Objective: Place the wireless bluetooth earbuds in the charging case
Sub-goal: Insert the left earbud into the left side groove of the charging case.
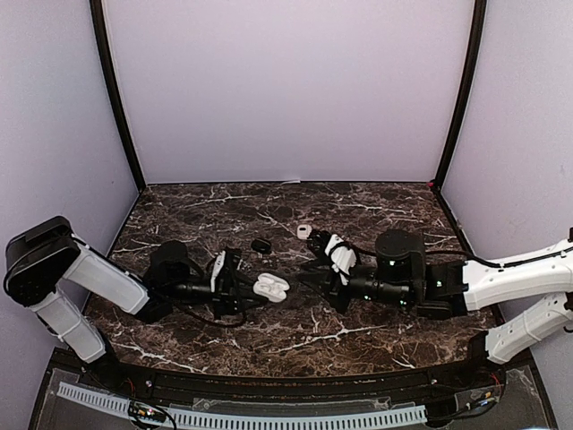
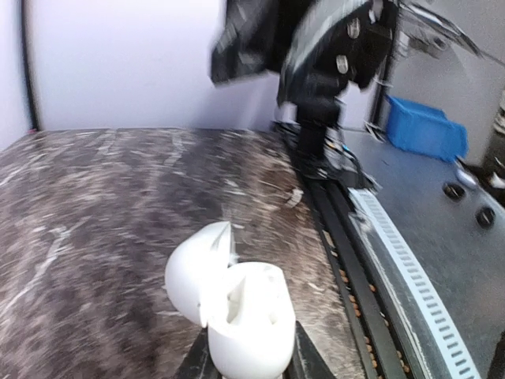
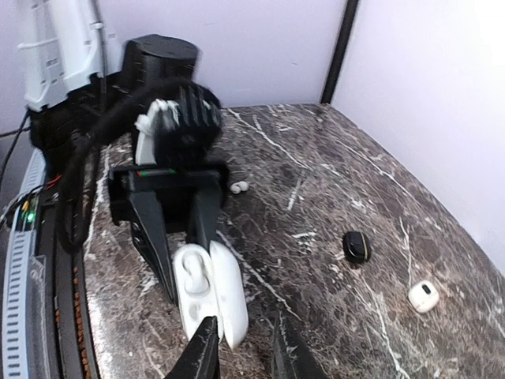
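My left gripper (image 1: pixel 255 287) is shut on the white charging case (image 1: pixel 271 287), which it holds with the lid open. In the left wrist view the case (image 2: pixel 241 316) rises between the fingers, lid (image 2: pixel 197 272) tipped left. The right wrist view shows a white earbud (image 3: pixel 188 272) seated in the case (image 3: pixel 207 288). My right gripper (image 3: pixel 243 322) hovers at the case's near end, its fingers apart with nothing between them. A second tiny white earbud (image 3: pixel 239 187) lies on the marble beside the left gripper's fingers (image 3: pixel 151 229).
A small black rounded piece (image 3: pixel 357 246) and a small white rounded piece (image 3: pixel 424 296) lie on the marble behind the grippers, also seen from above as the black piece (image 1: pixel 260 245) and the white piece (image 1: pixel 304 230). A cable track (image 2: pixel 410 268) runs along the near table edge.
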Robot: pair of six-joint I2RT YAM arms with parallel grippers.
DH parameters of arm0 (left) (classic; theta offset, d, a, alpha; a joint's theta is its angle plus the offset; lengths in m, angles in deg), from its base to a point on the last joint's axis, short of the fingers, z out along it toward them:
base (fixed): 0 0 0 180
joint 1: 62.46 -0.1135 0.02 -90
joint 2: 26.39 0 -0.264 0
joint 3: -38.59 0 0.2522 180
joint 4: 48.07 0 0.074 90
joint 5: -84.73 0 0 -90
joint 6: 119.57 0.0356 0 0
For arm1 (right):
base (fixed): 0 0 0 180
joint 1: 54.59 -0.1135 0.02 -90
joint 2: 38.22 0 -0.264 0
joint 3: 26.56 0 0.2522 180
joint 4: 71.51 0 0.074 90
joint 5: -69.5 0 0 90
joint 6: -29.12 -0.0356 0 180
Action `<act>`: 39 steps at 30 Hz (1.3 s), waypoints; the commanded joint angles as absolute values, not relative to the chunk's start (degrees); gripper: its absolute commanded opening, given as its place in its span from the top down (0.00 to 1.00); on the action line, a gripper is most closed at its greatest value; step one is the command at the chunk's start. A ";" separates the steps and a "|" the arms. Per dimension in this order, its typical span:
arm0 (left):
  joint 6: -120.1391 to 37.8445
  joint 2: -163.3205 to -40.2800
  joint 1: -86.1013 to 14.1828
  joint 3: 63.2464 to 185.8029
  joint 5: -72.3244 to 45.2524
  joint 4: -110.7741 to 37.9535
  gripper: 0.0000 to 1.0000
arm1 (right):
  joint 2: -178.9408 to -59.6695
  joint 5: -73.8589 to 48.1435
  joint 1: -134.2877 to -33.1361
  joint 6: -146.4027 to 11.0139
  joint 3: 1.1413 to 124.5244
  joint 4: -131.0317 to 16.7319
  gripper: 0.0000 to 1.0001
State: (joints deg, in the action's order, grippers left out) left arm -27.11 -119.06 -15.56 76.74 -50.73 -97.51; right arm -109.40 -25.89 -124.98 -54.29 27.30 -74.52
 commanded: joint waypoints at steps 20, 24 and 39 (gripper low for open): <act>-46.50 -75.47 -38.20 73.69 -12.61 -55.39 0.86 | -160.28 -24.05 -124.87 -68.64 56.71 -92.74 0.40; -47.10 -73.23 -38.73 75.22 -9.58 -51.21 0.86 | -168.60 -27.18 -125.50 -64.05 67.95 -87.98 0.26; -49.09 -69.22 -40.31 80.78 -6.05 -43.80 0.86 | -190.95 -26.73 -123.70 -61.77 101.30 -75.89 0.19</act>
